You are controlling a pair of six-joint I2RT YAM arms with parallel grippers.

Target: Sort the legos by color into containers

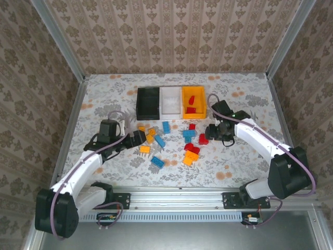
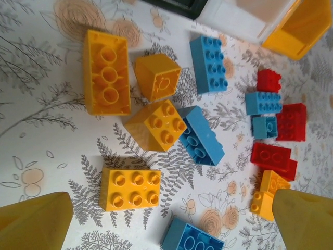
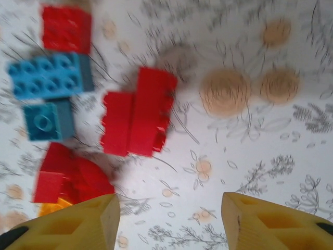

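Three joined containers stand at the back of the table: black (image 1: 147, 102), white (image 1: 170, 100) and orange (image 1: 201, 95). Two red legos (image 1: 191, 102) lie in the orange one. Loose red, blue and orange-yellow legos are scattered on the table in front. My left gripper (image 1: 139, 137) is open at the pile's left edge. In its wrist view the left gripper (image 2: 169, 224) hovers above a yellow six-stud brick (image 2: 130, 188) and a blue brick (image 2: 192, 238). My right gripper (image 1: 212, 130) is open too. Its wrist view has the right gripper (image 3: 169, 219) over bare table, just below a red brick (image 3: 136, 112).
Patterned walls close the table on three sides, with metal frame posts at the back corners (image 1: 83, 77). A metal rail (image 1: 177, 191) runs along the near edge between the arm bases. The tablecloth (image 1: 244, 166) is bare at far left and far right.
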